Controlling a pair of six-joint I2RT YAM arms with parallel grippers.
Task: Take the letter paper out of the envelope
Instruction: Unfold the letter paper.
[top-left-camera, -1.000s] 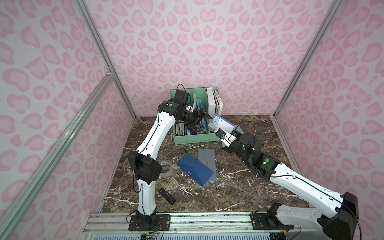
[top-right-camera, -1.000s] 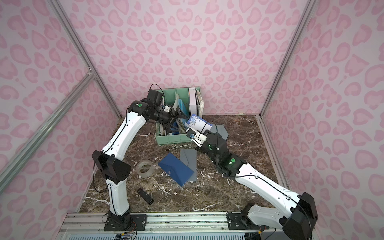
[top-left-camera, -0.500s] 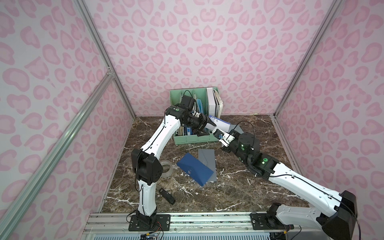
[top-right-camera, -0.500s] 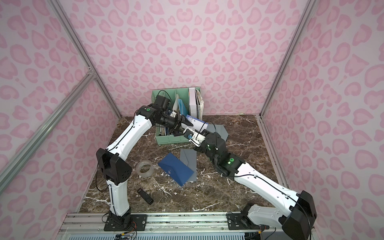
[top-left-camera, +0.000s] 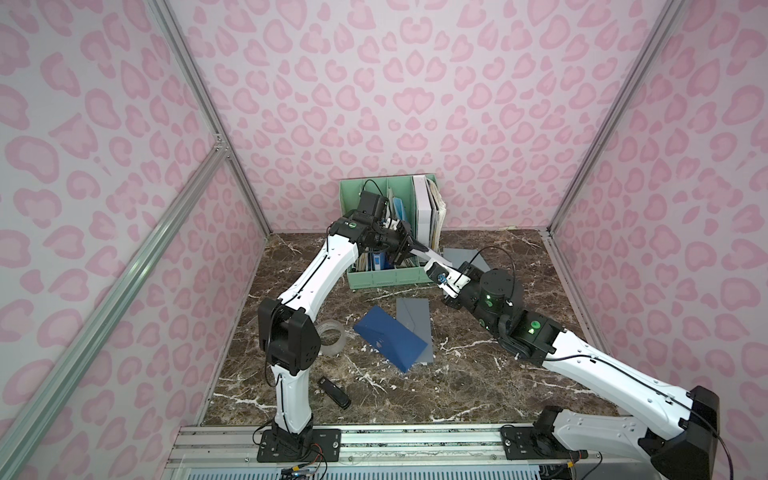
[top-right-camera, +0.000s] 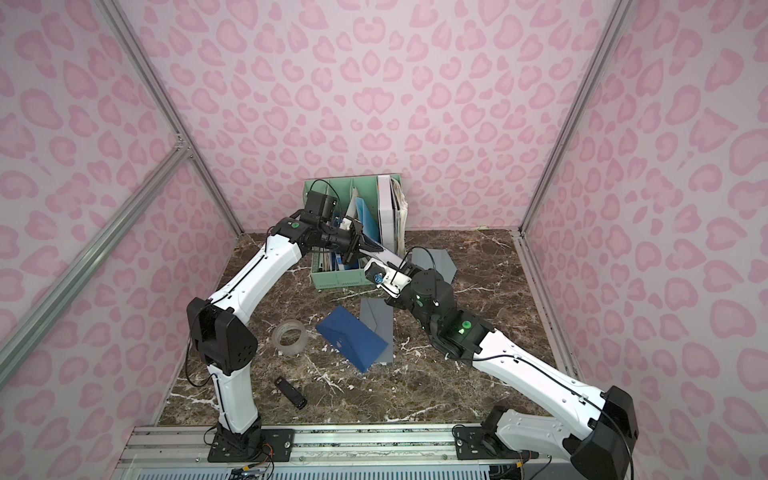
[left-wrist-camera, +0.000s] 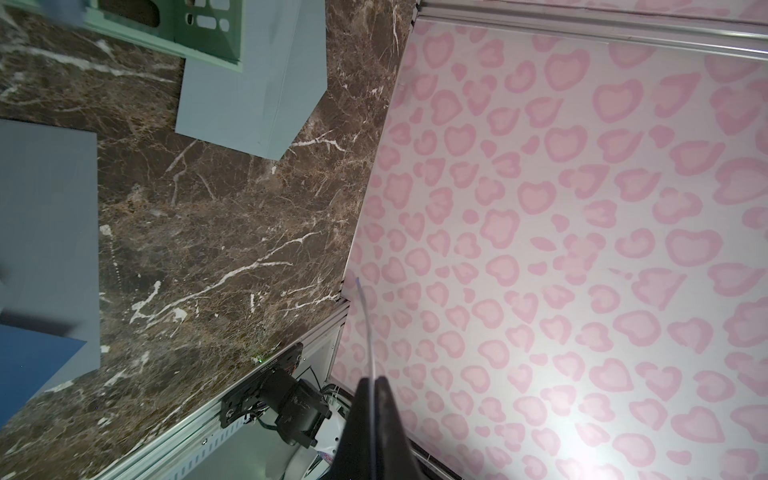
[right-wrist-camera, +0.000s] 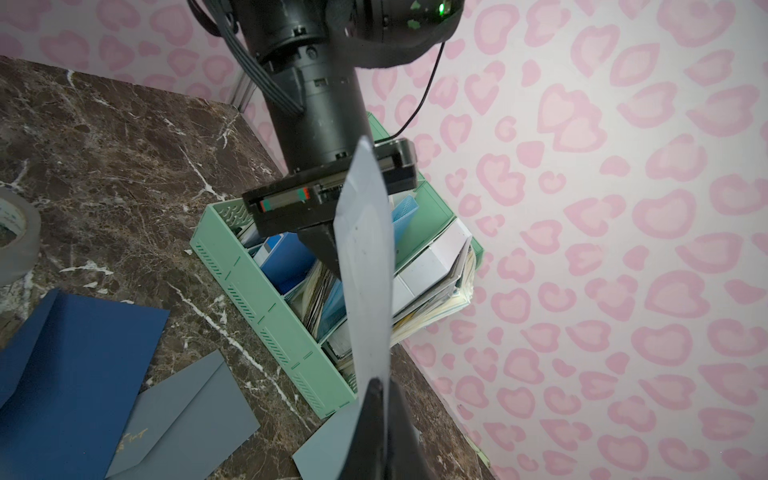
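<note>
A pale blue-white envelope (right-wrist-camera: 365, 270) hangs in the air in front of the green organizer, stretched between my two grippers. My right gripper (right-wrist-camera: 376, 384) is shut on its near end. My left gripper (left-wrist-camera: 374, 380) is shut on the same pale piece (left-wrist-camera: 365, 324) further along, and only its thin edge shows past the jaws there. In both top views the left gripper (top-left-camera: 409, 251) (top-right-camera: 359, 245) and the right gripper (top-left-camera: 432, 266) (top-right-camera: 376, 266) meet over the organizer's right front corner. I cannot tell the letter paper apart from the envelope.
A green file organizer (top-left-camera: 386, 278) full of folders stands at the back. A dark blue envelope (top-left-camera: 390, 340) lies over a grey one (top-left-camera: 415, 311) mid-table. Another grey envelope (top-left-camera: 461, 255) lies beside the organizer. A tape roll (top-left-camera: 332, 336) and a small black object (top-left-camera: 334, 390) lie toward the front left.
My left arm shifted slightly over the organizer, and its jaws went from open to shut on the pale envelope. The right gripper kept its hold and rose slightly.
</note>
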